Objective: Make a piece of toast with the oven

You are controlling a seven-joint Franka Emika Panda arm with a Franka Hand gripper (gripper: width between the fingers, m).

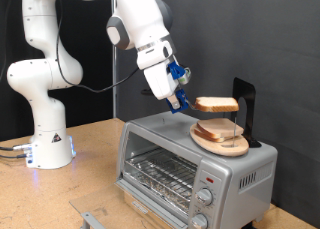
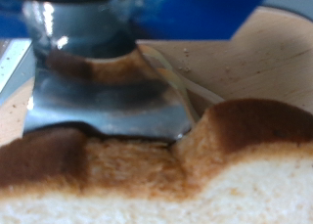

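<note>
The jaws [image 1: 186,102] are closed on a metal utensil that holds the piece of toast [image 1: 217,104], which juts out flat from them, its long axis level and pointing away from the arm. Directly beneath the held slice sits a round wooden plate [image 1: 220,141] on the roof of the toaster oven [image 1: 190,164]. The oven's glass door, well below the jaws, looks open. The wrist view shows crust pressed against the metal utensil.
</note>
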